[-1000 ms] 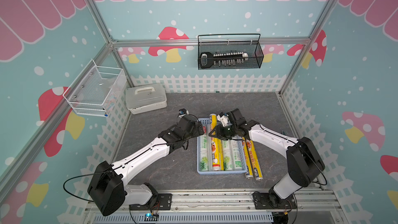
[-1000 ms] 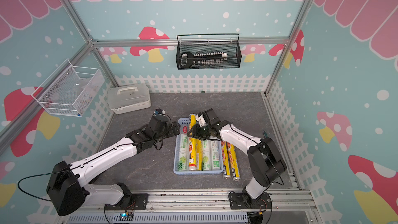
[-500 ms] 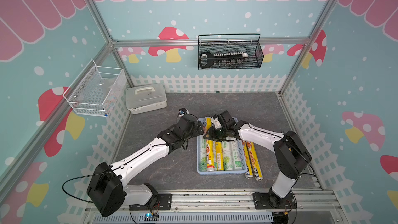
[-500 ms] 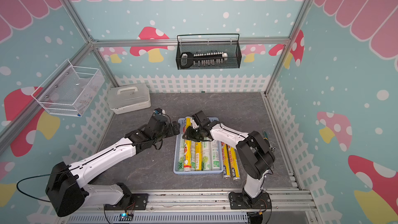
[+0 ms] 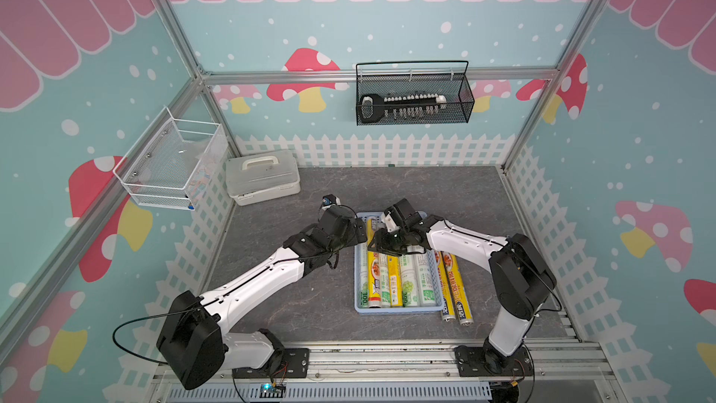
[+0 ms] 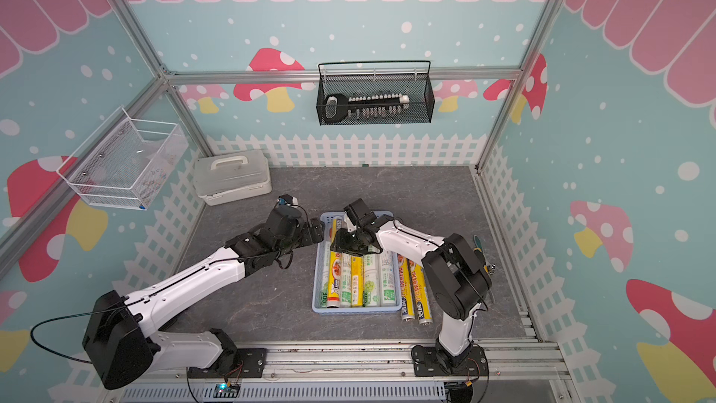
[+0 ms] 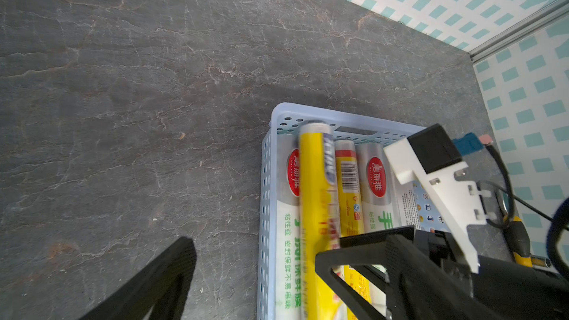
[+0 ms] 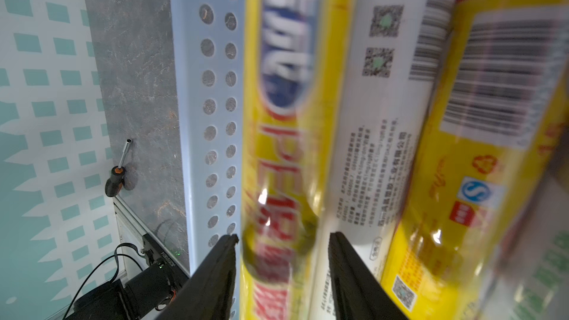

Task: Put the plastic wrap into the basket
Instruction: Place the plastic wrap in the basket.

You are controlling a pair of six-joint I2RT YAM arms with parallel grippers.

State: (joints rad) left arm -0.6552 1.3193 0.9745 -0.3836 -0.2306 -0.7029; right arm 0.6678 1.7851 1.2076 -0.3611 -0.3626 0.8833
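Note:
The light blue basket (image 5: 399,310) (image 6: 356,310) sits mid-table with several plastic wrap rolls lying lengthwise in it. A yellow roll (image 5: 374,277) (image 6: 335,277) (image 8: 277,149) lies on top of them near the basket's left wall (image 8: 191,87), blurred in the wrist views. My right gripper (image 5: 377,244) (image 8: 281,241) straddles that roll's far part, open, with a small gap on each side. My left gripper (image 5: 362,236) (image 7: 277,278) hangs wide open over the basket's left wall (image 7: 264,210), holding nothing. Two more yellow rolls (image 5: 453,288) lie on the table just right of the basket.
A screwdriver (image 6: 480,250) (image 8: 115,180) lies by the right fence. A white lidded box (image 5: 261,176) stands at the back left. A black wire basket (image 5: 412,98) hangs on the back wall and a white wire basket (image 5: 170,164) on the left wall.
My right gripper carried the yellow roll lower, and its jaws have now parted from it. The left arm has barely moved.

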